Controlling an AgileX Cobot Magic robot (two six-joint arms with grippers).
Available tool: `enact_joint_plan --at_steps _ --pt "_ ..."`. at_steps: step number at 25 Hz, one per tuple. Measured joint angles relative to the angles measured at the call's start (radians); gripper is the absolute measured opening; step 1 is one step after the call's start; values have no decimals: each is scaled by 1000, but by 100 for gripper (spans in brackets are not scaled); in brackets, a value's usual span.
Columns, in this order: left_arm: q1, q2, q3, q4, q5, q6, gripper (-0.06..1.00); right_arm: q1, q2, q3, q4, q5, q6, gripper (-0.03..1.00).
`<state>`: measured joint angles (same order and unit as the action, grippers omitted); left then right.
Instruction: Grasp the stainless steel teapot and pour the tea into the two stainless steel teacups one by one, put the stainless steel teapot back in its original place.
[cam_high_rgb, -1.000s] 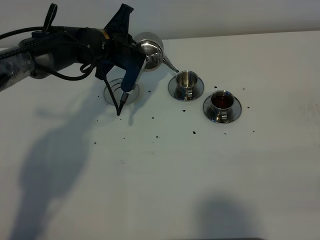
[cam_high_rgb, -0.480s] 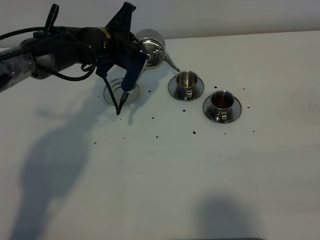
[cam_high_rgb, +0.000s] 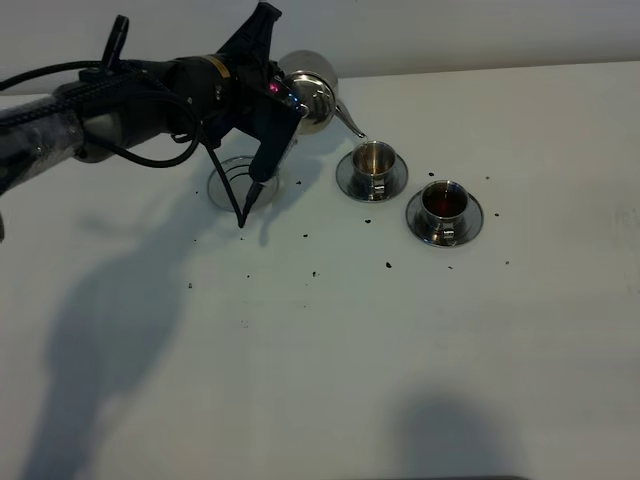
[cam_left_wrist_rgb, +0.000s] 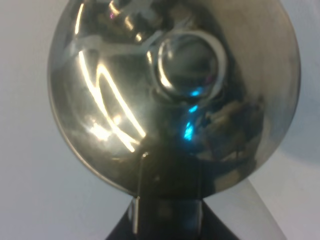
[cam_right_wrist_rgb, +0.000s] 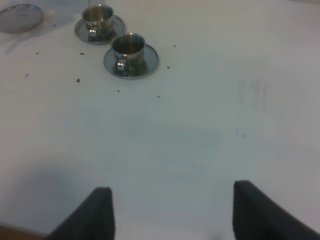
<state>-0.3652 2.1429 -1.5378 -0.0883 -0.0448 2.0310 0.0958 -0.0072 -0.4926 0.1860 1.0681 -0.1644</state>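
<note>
Left pincer (cam_high_rgb: 288, 100) is closed on the stainless steel teapot (cam_high_rgb: 312, 95) and holds it off the worktop (cam_high_rgb: 330, 360), tipped spout-down. The fingertips are hidden behind the pincer body and the pot, so the exact grip point is unclear.

The spout (cam_high_rgb: 350, 122) tip sits just above the rim of the first teacup (cam_high_rgb: 374, 158). The pot is at 10 o'clock from that cup. Can't tell if liquid is running or what's in that cup — too small, too much glare.

In the left wrist view the pot fills most of the frame, lid knob (cam_left_wrist_rgb: 189, 62) facing the camera. There's a dark shape at its edge; can't tell handle from finger.

The second teacup (cam_high_rgb: 443, 228) is at 4 o'clock of the first, on its own saucer (cam_high_rgb: 472, 215), with reddish-brown tea (cam_high_rgb: 443, 200) inside.

The coaster (cam_high_rgb: 222, 185) lies flat at 9 o'clock of the first cup, partly hidden by pincer hardware and a cable (cam_high_rgb: 243, 205).

Right pincer (cam_right_wrist_rgb: 172, 215) is wide open, gripping nothing, over the worktop well apart from both cups. Only its two dark fingers show, cut off by the frame edge.

Dark specks (cam_high_rgb: 387, 265) are scattered on the worktop around the cups.
</note>
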Motion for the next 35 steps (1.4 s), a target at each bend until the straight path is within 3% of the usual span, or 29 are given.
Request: enact_joint_plan --at_steps 23,35 --pt "-7 14 0 63 -28 11 16 0 0 0 0 0 0 51" --pt "-7 14 0 96 -90 21 16 0 0 0 0 0 -1 51"
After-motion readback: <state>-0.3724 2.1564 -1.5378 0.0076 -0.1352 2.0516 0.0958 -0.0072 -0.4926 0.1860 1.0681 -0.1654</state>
